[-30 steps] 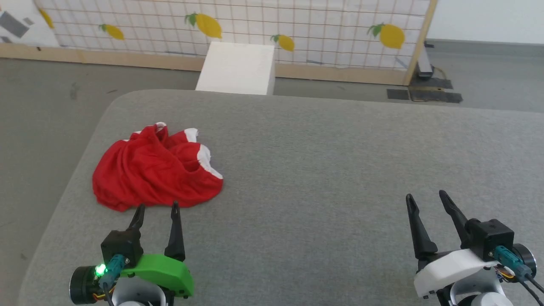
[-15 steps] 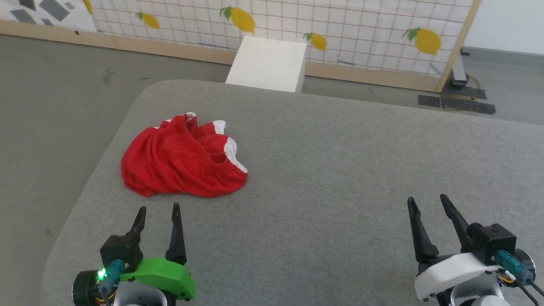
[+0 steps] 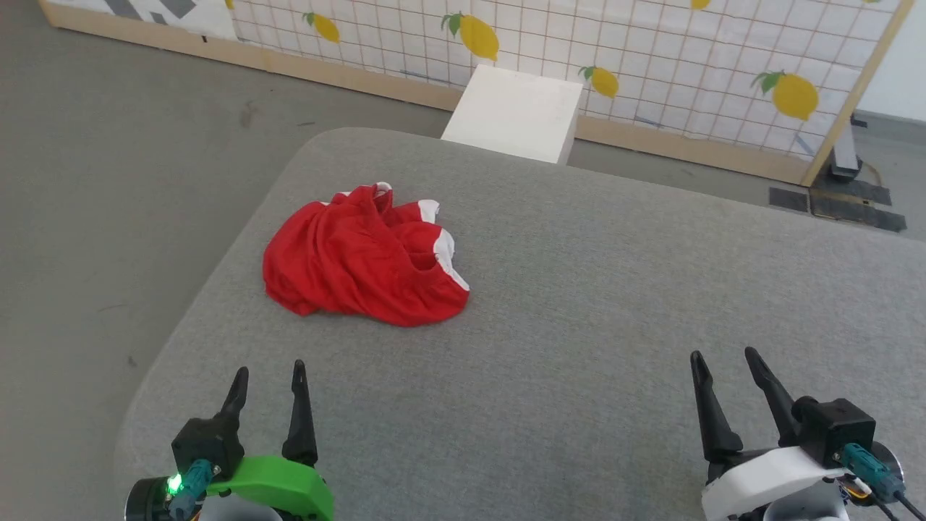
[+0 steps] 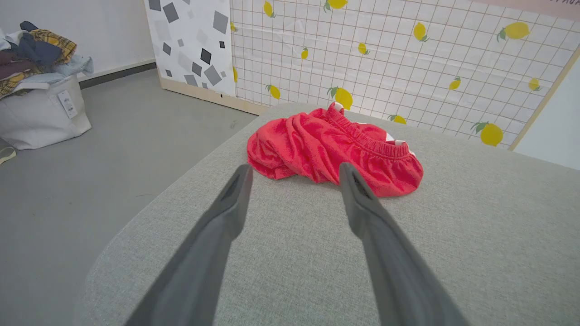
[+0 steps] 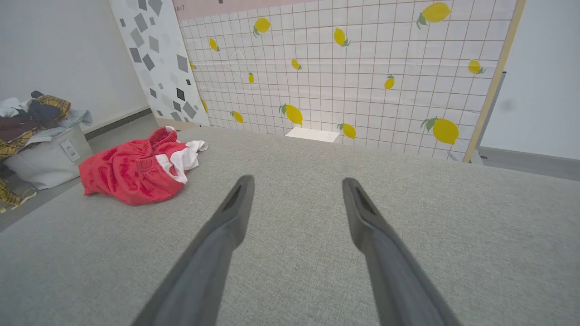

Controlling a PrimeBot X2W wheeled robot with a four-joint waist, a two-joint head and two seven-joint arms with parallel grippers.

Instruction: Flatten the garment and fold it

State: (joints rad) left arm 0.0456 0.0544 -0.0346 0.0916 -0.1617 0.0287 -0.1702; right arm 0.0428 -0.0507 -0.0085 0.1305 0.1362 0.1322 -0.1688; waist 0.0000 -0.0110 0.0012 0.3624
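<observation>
The garment (image 3: 362,260) is a crumpled heap of bright red fabric with white trim, lying on the grey padded table (image 3: 593,304) near its far left corner. It also appears in the left wrist view as the garment (image 4: 331,151), elastic waistband up, and at the left of the right wrist view as the garment (image 5: 136,170). My left gripper (image 3: 268,370) stands open at the near left, short of the heap and apart from it. My right gripper (image 3: 723,354) stands open at the near right, far from the fabric. Both hold nothing.
A white box (image 3: 515,113) stands on the floor behind the table's far edge, before a lemon-print grid screen (image 3: 651,65). A white bag piled with clothes (image 4: 38,104) sits on the floor to the left. The table's left edge (image 3: 195,289) drops to grey floor.
The head camera has turned left, so the whole scene slid right in view. The garment lies unchanged. Both grippers stay open, sitting slightly lower in view.
</observation>
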